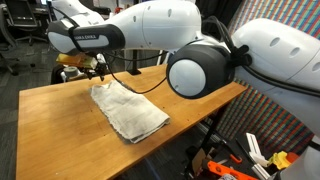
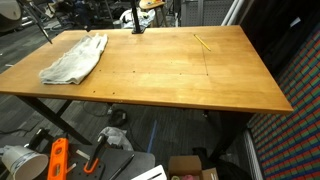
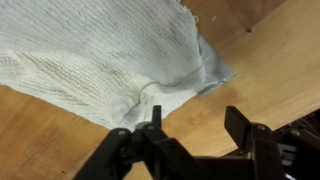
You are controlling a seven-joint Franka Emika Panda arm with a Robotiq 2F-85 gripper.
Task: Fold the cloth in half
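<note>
The cloth is an off-white, textured towel lying flat and slightly rumpled on the wooden table; it sits near the table's far corner. In the wrist view the cloth fills the upper left, with a blue-grey corner poking out under its edge. My gripper is open just off that edge, and only bare wood shows between its fingers. One finger stands close to the cloth's hem; whether it touches is unclear. In an exterior view the gripper hangs over the cloth's far end.
A thin yellow stick lies on the table away from the cloth. Orange tools and boxes lie below. A yellow object is fixed to the gripper. The white arm spans the table's side.
</note>
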